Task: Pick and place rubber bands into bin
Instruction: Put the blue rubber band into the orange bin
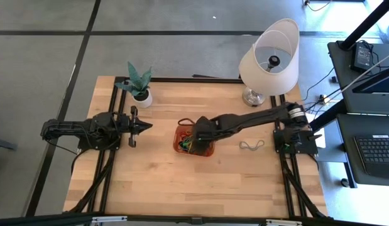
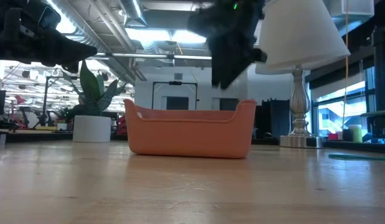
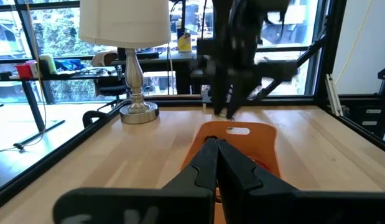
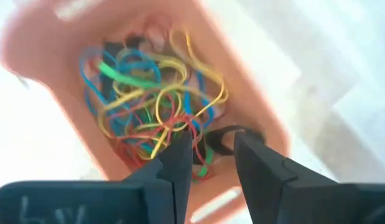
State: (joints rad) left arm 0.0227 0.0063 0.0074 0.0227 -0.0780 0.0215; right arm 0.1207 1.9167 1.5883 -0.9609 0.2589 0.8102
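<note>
Table (image 1: 181, 182) first: I see wood top, black frame, arms on either side. Lamp (image 1: 269, 59) stands at the far right corner, plant (image 1: 139, 85) at the far left. Left arm waits at the left side, left gripper (image 1: 146, 125) with fingers pressed together, pointing toward the bin and well apart from it. Bin (image 1: 179, 145) sits near the table's middle, holding a tangle of bands (image 4: 148, 112) in yellow, blue, red and green. Right gripper (image 4: 212, 165) hangs over the bin, fingers spread apart with a gap between them; a black band (image 4: 232, 138) lies just past the tips, and I cannot tell whether it touches them. One band (image 1: 251, 146) lies alone on the table, right of the bin.
</note>
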